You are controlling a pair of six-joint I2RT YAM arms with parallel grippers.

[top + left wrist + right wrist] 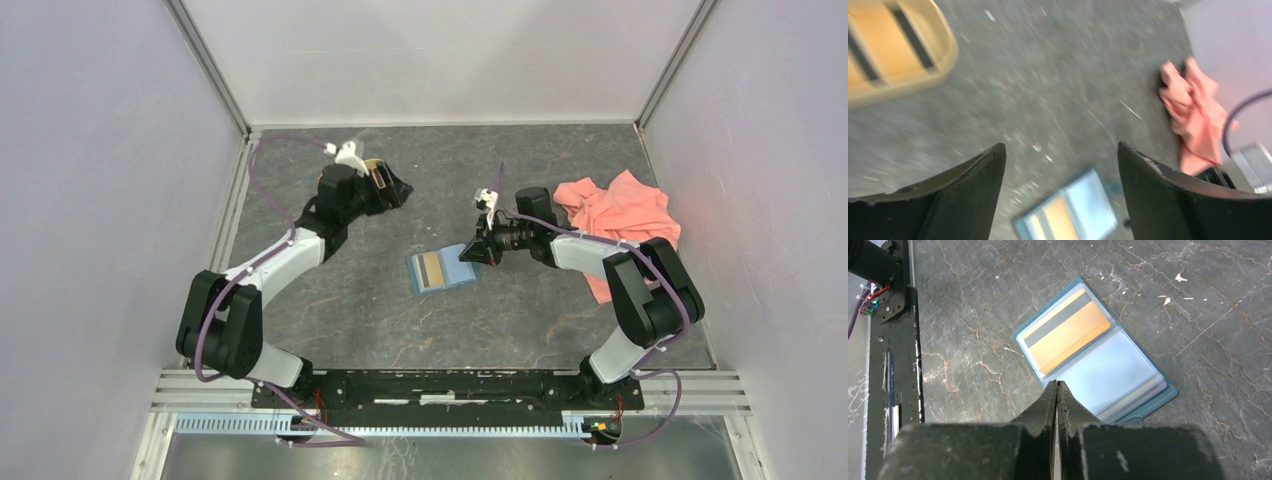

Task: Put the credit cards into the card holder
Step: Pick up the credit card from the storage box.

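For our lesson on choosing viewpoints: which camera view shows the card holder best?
The right wrist view: the card holder lies open, large and sharp, a yellow-gold card in one pocket. The top external view shows it small at mid-table; the left wrist view shows it blurred and cut off at the bottom.

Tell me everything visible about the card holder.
The card holder is a teal, rounded-corner wallet lying open and flat on the grey table, mid-workspace. Its clear, pale blue pockets look plastic; one holds a yellow-gold card with a dark stripe, the facing pocket looks empty. The shut right gripper hangs at its edge; contact cannot be told.
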